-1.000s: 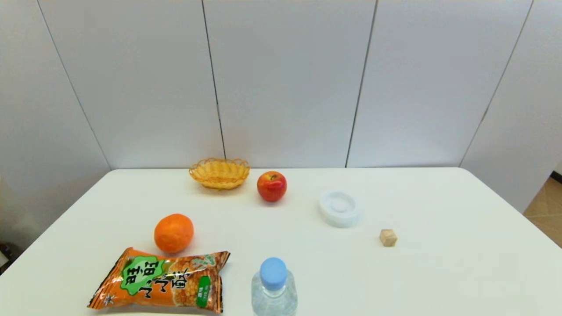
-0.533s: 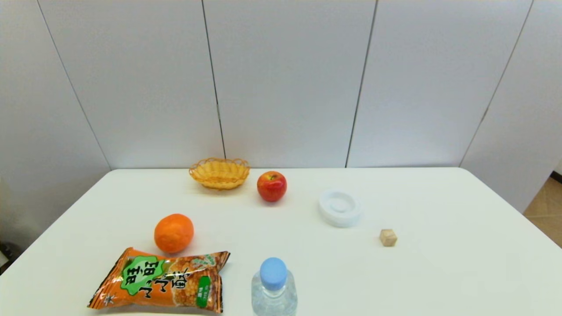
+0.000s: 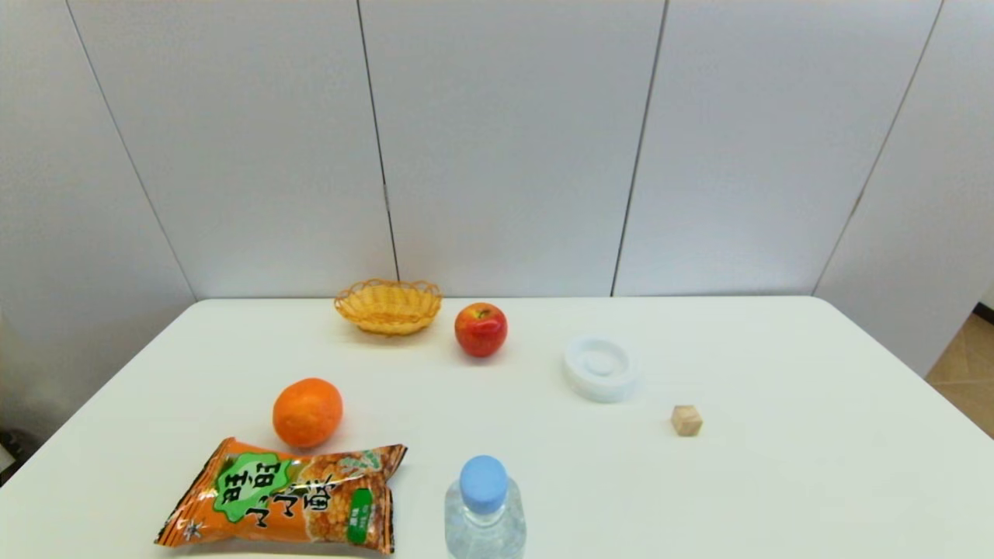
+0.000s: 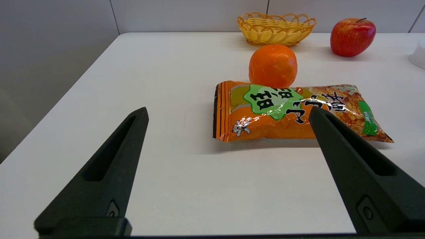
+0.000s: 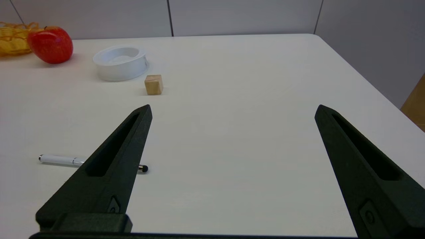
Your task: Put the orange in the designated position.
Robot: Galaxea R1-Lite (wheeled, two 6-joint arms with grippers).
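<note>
A finely dimpled, matt orange (image 3: 307,412) beside a glossy, crinkled foil snack bag (image 3: 287,497) on a smooth white table (image 3: 776,481); a woven wicker basket (image 3: 388,306), a shiny-skinned red apple (image 3: 481,329), a plain wooden cube (image 3: 686,420) and a clear plastic bottle (image 3: 484,512).

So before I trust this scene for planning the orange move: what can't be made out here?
- Water bottle: head view, body cut off by the bottom edge.
- Pen: right wrist view, middle hidden behind that gripper's finger; absent from the head view.
- Orange: left wrist view, base hidden by the snack bag.
- Designated position: unmarked anywhere.
- Both arms: outside the head view.
</note>
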